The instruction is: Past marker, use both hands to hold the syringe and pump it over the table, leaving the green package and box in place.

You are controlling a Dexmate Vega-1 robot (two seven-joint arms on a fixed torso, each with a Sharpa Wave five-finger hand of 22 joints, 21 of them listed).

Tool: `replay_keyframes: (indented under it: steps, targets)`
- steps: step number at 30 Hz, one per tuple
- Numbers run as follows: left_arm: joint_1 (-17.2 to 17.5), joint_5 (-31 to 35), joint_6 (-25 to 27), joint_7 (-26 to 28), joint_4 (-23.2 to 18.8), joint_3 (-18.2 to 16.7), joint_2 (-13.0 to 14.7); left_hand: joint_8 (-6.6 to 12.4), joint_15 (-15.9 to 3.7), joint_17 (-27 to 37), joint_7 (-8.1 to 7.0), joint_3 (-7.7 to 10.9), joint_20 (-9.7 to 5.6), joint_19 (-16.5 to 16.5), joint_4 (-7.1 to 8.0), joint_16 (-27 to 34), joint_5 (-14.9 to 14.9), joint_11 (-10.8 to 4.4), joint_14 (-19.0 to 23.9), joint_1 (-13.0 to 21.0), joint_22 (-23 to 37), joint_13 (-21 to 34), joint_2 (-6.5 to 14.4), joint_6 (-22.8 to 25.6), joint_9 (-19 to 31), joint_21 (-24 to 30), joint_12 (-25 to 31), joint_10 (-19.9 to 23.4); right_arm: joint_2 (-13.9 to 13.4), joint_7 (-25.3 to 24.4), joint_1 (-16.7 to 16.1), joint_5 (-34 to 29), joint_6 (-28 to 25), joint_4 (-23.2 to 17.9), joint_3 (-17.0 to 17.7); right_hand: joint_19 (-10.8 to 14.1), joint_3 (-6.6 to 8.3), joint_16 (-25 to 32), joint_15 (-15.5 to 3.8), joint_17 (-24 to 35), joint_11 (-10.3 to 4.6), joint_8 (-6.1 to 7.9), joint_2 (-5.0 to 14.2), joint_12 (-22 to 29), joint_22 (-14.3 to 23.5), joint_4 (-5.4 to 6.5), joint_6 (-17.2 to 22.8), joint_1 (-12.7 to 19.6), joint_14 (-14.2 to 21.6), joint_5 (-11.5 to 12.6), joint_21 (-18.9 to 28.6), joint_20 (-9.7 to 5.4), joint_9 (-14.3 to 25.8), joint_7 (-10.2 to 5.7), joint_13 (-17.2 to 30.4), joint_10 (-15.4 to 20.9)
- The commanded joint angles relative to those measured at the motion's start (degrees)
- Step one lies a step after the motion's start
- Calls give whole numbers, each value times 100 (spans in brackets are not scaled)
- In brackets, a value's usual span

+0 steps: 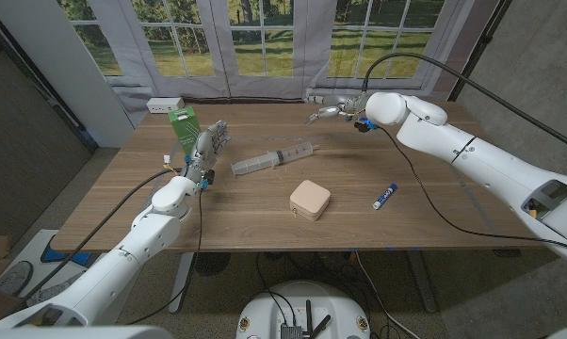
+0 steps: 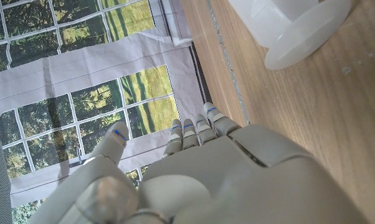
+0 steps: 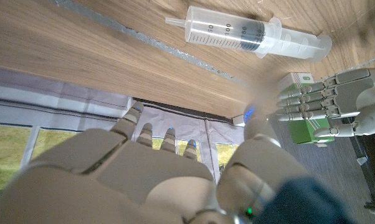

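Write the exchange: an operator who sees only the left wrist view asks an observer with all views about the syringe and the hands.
Operator: Part of the syringe shows past my left hand. Is it held?
Observer: No. It lies on the table with its whole length free, and neither hand touches it.
Operator: Where is the right hand?
Observer: The right hand hovers over the table's far side, beyond the syringe's tip, with its fingers spread and holding nothing.

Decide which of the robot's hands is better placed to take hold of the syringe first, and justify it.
Probably the left hand: it stands open just beside the plunger end of the syringe. The right hand, also open, hangs farther back, beyond the nozzle end.
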Motion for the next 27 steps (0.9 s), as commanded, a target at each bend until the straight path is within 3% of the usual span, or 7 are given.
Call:
replay_keyframes:
  steps: [1,14,27]
  targets:
    - [-70,-1,26,-6,95,44,-64,35,-1,23,-7,49,-6,34,-1,21,10,-3,61,-11,26,30,298,67,9,8,62,84,340,985,724,-711,-79,387,-578,-1,31,34,106,10,33,29,-85,40,16,14,-136,72,-142,22,21,116,31,6,17,-96]
    - [-133,-11,77,-15,180,84,-105,33,16,27,-21,60,0,39,15,18,10,-22,69,-34,27,32,306,95,11,9,58,107,770,1685,1211,-1195,-52,886,-1026,-101,42,40,309,5,165,20,-273,40,16,46,-546,260,-301,7,6,336,45,-46,42,-355]
    - [-92,5,66,63,159,66,-104,26,30,31,-27,68,4,38,35,16,10,-2,76,-61,27,34,307,108,12,7,56,135,1184,2095,1520,-1552,74,1362,-1416,-226,53,51,503,4,296,10,-355,39,18,72,-878,362,-402,-27,-6,358,50,-30,53,-557]
